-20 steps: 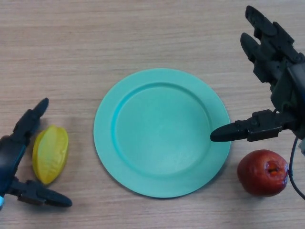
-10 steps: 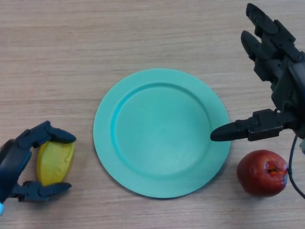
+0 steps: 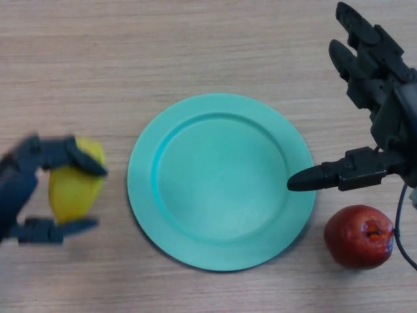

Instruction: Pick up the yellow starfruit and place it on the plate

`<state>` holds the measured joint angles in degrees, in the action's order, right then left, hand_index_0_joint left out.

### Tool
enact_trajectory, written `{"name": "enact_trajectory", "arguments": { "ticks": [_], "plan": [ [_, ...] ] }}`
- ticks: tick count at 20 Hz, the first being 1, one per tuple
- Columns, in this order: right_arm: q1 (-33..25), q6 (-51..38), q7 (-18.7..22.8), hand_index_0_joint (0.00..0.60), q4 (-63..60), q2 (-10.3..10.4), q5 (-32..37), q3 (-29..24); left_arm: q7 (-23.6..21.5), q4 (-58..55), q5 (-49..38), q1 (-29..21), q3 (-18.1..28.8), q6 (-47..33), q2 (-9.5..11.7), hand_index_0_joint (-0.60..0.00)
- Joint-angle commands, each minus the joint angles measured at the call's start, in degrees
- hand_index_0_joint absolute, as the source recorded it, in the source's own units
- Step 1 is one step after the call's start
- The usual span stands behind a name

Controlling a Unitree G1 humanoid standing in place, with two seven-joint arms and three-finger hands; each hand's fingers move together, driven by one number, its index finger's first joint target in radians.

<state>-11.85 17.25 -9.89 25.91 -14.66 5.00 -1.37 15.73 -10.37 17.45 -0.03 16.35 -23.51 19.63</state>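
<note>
Nearest the table's (image 3: 195, 39) front edge, toward its right corner, an apple (image 3: 359, 235) sits on the wood with its stem hollow turned up and to the right. It lies just beside the plate's (image 3: 146, 156) right rim without touching it.

Along the left edge, a little farther back, the left hand (image 3: 23, 189) is closed round the starfruit (image 3: 75, 186). The fingers curl over the fruit's top and the thumb reaches in under its lower end, so the yellow body shows between them. The starfruit is near the plate's left rim, clear of it, with a strip of bare wood in the gap. Whether the fruit rests on the table or is off it cannot be told from the head view.

The plate, teal and round, lies flat in the middle of the table with nothing on it.

At the right edge, the right hand (image 3: 384, 124) is spread wide. Its thumb points left, level with the plate's middle, and its tip overlaps the plate's right rim just above the apple. The fingers stretch toward the far edge, leaning left, well apart from the thumb, holding nothing.

Beyond the plate the far part of the table shows only light wood grain.
</note>
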Motion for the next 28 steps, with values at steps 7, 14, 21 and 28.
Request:
{"name": "enact_trajectory", "arguments": {
  "ticks": [7, 14, 21, 28],
  "plan": [
    [-3.76, -9.1, 1.63, 0.0, 3.15, -1.34, 1.04, -3.06, -6.52, -0.66, 5.81, -5.4, -13.57, -7.28, -3.12, -0.6],
    [-3.81, -10.21, 1.21, 0.0, 3.21, -1.48, -0.31, -3.04, -6.03, 5.57, -1.44, -10.09, -19.23, 4.12, -7.26, -0.6],
    [-2.96, -9.91, 1.52, 0.0, 4.96, -1.43, 0.59, -3.35, -8.9, 8.89, 3.26, -12.81, -20.63, 6.65, -8.15, -0.05],
    [-2.65, -7.2, 1.11, 0.0, 8.01, -2.56, 0.72, -4.74, -8.98, 4.91, 3.63, -11.56, -20.68, 8.7, -8.42, 0.0]
  ]
}}
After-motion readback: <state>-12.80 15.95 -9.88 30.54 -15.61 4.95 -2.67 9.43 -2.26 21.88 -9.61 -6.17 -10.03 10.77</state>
